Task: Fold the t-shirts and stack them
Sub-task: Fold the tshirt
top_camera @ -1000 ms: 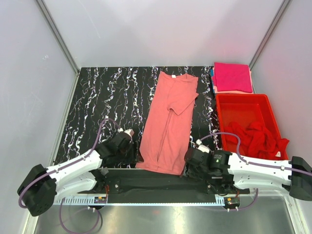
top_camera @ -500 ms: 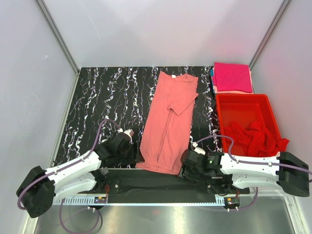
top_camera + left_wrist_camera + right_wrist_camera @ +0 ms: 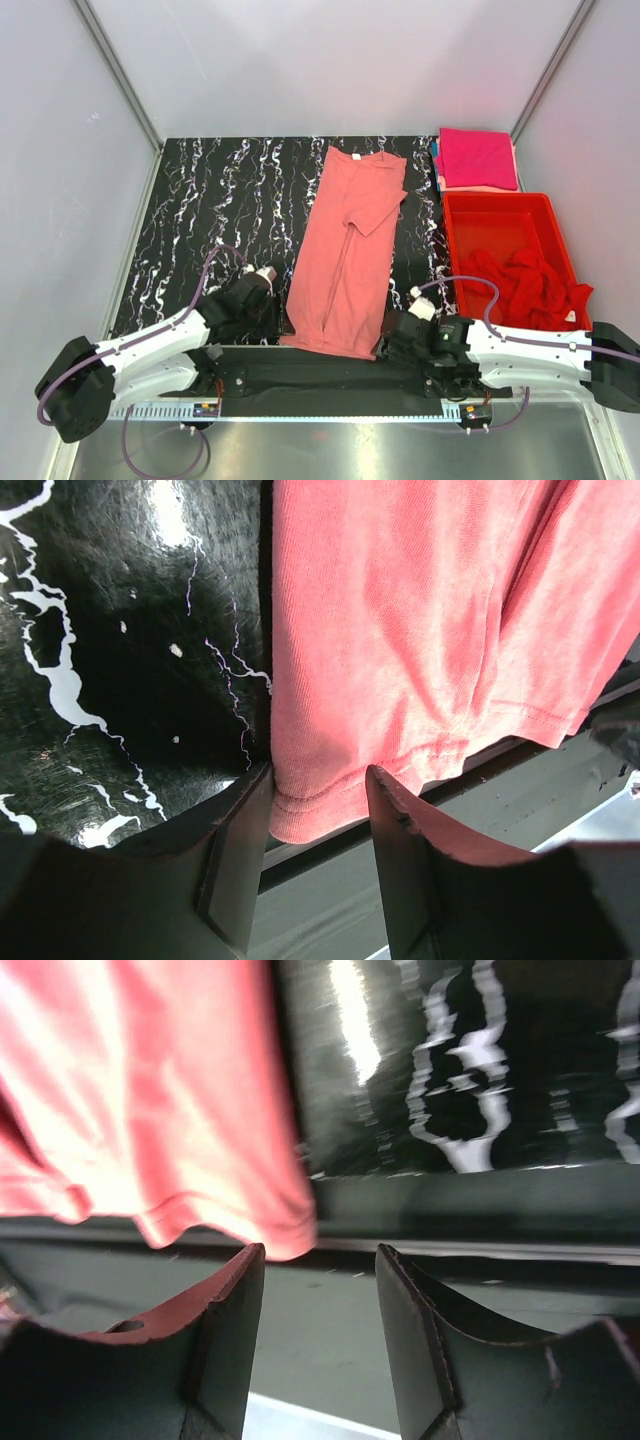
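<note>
Left fingers [image 3: 245,820] wide, left hem corner of salmon shirt [image 3: 345,255] between them. Right fingers [image 3: 225,1330] wide, right hem corner just at 12 o'clock, not yet between. Shirt long axis 6-to-12 on surface [image 3: 220,200], hem over near edge; both arms equally near. Magenta shirt [image 3: 478,158] folded, far at 1 o'clock.

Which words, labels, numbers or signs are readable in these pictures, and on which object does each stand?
No readable text in any view.
Salmon t-shirt, magenta t-shirt, red bin: plain, no print.
Pale strip along the near edge: fine marks, too small to read.
</note>
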Robot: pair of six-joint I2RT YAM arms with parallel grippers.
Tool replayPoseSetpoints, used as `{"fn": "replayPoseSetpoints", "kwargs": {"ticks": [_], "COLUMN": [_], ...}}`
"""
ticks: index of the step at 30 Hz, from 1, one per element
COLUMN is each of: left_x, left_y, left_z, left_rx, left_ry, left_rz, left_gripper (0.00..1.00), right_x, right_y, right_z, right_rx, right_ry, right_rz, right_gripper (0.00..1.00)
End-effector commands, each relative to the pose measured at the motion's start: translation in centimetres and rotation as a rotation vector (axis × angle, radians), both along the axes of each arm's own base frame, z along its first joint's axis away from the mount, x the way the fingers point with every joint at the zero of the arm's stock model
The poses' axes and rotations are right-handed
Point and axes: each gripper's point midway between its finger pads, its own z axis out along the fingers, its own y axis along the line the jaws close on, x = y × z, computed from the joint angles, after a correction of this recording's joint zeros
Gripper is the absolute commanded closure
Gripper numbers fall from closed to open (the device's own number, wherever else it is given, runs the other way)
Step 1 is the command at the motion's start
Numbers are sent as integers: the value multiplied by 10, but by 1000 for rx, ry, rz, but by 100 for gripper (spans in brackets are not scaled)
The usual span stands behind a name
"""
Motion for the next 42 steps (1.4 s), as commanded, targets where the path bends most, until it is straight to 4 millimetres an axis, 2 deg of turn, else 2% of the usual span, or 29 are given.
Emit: {"fn": "replayPoseSetpoints", "kwargs": {"ticks": [1, 7, 11, 14, 20, 23, 24, 26, 27, 28, 29, 30, 36, 42], "left_x": [-17, -20, -17, -19, -22, -20, -19, -18, -18, -16, -16, -16, -19, -23], "left_y": [20, 25, 23, 23, 23, 21, 19, 15, 10, 7, 4, 0, -14, -24], "left_z": [-19, -24, -20, -19, -23, -22, -20, -17, -13, -10, -7, -3, 6, 19], "left_rx": [104, 155, 135, 127, 134, 130, 123, 105, 84, 70, 55, 36, -39, -69], "left_ry": [61, 69, 51, 51, 76, 73, 72, 68, 68, 66, 62, 66, 111, 119], "left_rz": [5, 1, 21, 23, 17, 18, 16, 6, 1, -2, -6, -6, 16, 17], "left_gripper": [51, 48, 47, 50, 57, 61, 64, 71, 78, 82, 87, 100, 100, 100], "right_x": [7, 6, 11, 12, 11, 11, 11, 10, 10, 10, 9, 9, -4, -22], "right_y": [-21, -14, 2, 9, 6, 6, 6, 4, 4, 6, 1, 1, -9, -23], "right_z": [-16, -28, -25, -24, -27, -26, -25, -24, -21, -16, -16, -11, 12, 19], "right_rx": [-88, -69, -3, 49, 59, 65, 68, 59, 63, 69, 48, 58, 59, 18], "right_ry": [-43, -32, -53, -63, -57, -57, -57, -53, -55, -59, -54, -59, -14, 57], "right_rz": [-31, -34, -32, -29, -37, -41, -42, -45, -45, -36, -33, -31, -7, 36], "right_gripper": [44, 45, 46, 47, 51, 59, 70, 82, 94, 100, 100, 100, 100, 100]}}
